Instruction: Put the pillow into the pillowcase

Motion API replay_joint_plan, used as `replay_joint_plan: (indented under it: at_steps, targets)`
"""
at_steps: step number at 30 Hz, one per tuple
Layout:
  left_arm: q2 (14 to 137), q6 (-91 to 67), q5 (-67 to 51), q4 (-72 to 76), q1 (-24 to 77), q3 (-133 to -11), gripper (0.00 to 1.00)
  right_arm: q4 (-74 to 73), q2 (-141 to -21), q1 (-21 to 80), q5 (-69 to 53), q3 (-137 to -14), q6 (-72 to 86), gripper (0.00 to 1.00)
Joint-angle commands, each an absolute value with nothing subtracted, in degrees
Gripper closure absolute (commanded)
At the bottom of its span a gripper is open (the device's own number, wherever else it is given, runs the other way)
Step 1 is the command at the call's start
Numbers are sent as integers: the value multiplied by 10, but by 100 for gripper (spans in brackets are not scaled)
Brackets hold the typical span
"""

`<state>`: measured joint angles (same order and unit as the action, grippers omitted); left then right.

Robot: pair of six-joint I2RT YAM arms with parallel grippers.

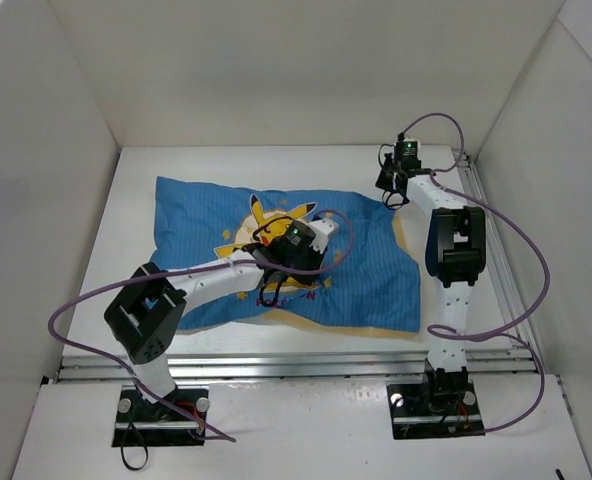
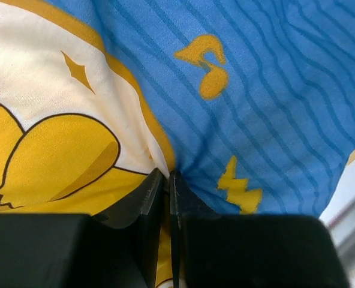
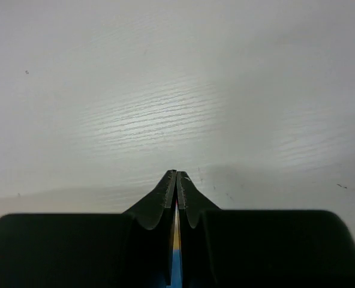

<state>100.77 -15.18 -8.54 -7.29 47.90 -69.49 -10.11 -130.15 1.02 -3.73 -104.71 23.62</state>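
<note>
Pillowcase (image 1: 206, 215) lies flat mid-table (image 1: 131, 230), long axis roughly 9-to-3 in the top view, print face up. A yellow edge shows at the 3 o'clock end, so the mouth probably points that way. It looks flat, and no pillow is visible. Left gripper (image 2: 168, 175) is at centre, jaws clamped on a pucker of blue cloth. Right gripper (image 3: 176, 174) is at the 2 o'clock corner, jaws together with a sliver of cloth in the slit, likely nipping the hem. Risks: the mid-panel pinch lifts only the top layer and tents it, the thin corner grip slips, or opposing pulls drag the whole case.
</note>
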Motion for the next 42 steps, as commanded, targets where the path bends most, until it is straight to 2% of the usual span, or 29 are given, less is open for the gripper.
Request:
replay_joint_plan:
  at_steps: [1, 8, 15, 21, 22, 25, 28, 31, 32, 35, 36, 38, 39, 40, 41, 42]
  targets:
    - [955, -165, -109, -146, 522, -656, 95, -80, -1296, 21, -48, -1071, 242, 100]
    - [910, -186, -118, -143, 541, -604, 92, -80, -1261, 21, -76, -1043, 236, 100]
    - [968, -211, -70, -128, 495, -683, 85, -81, -1125, 22, -99, -933, 214, 100]
    - [1076, -276, -161, -59, 380, -781, 87, -82, -1006, 22, -113, -874, 211, 81]
    - [1099, -277, -168, -50, 371, -792, 87, -81, -984, 21, -119, -868, 209, 73]
    - [1135, -254, -168, -50, 359, -848, 88, -82, -955, 22, -135, -857, 204, 62]
    - [1131, -233, -200, -55, 352, -875, 88, -82, -945, -4, -159, -854, 205, 49]
    - [1080, -217, -187, -58, 352, -839, 83, -81, -942, -6, -185, -853, 202, 35]
    - [1063, -213, -172, -70, 352, -832, 80, -81, -940, -6, -186, -853, 205, 32]
    - [989, -186, -132, -106, 352, -817, 61, -81, -919, -4, -190, -850, 208, 20]
    - [949, -178, -121, -114, 352, -815, 51, -82, -913, -4, -190, -850, 207, 16]
    - [904, -162, -71, -144, 347, -813, 42, -83, -878, -2, -187, -839, 200, 12]
    - [857, -160, -50, -152, 347, -811, 39, -84, -847, -2, -176, -832, 197, 2]
    - [836, -163, -3, -163, 335, -798, 17, -87, -828, 0, -165, -811, 194, 2]
    - [815, -169, 45, -166, 324, -788, 1, -87, -808, -1, -150, -797, 194, 2]
    - [776, -177, 75, -170, 311, -774, 0, -89, -764, 2, -135, -782, 194, 2]
